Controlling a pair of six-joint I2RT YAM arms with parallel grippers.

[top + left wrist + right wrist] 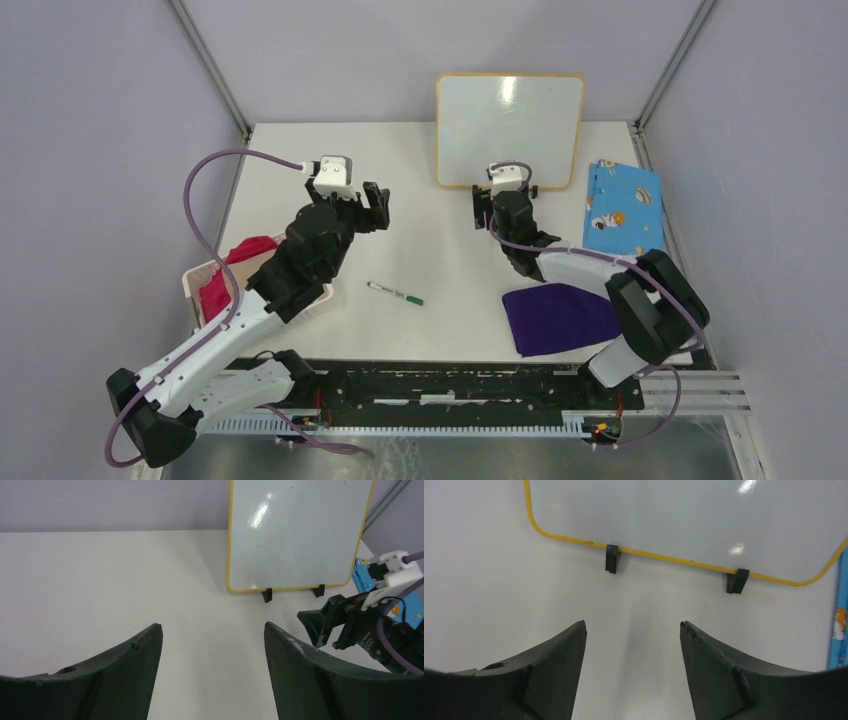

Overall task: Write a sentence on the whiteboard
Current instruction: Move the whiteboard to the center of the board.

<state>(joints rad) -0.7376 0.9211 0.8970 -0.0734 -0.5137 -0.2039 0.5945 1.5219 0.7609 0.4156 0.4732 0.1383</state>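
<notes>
Enclosure of pale lilac-grey walls around a flat white desk (430, 200).

1. Task item: the whiteboard (510, 125), a rectangular glossy white panel with rounded corners and a thin yellow-orange rim, stands upright at the desk's far edge, right of centre. It rests on two small black clip feet (611, 558).
2. Writing: none. The board face shows only glare, and the sentence is not yet begun. No brand or label is legible on any item.
3. Left gripper (212, 626): jaws spread wide, nothing between them, above bare desk left of the board.
4. Right gripper (633, 623): likewise released and empty, directly in front of the board's lower edge, near the feet.
5. Writing tool: a thin white marker with a green cap (395, 293) lies flat near the desk's middle, between the two arms, apart from both grippers.
6. Other items:
   - a blue cartoon-print cloth (622, 207) by the right edge
   - a purple cloth (560, 317) toward the near right corner
   - a red cloth (225, 275) in a white basket (190, 285) at the left edge

Handling assessment: the board looks stiff, light and slick. On such small feet it will probably tip or slide backward under pen pressure. Steady it by the rim, at a lower corner or side. The marker is slender and may roll, so grip it across the barrel.
</notes>
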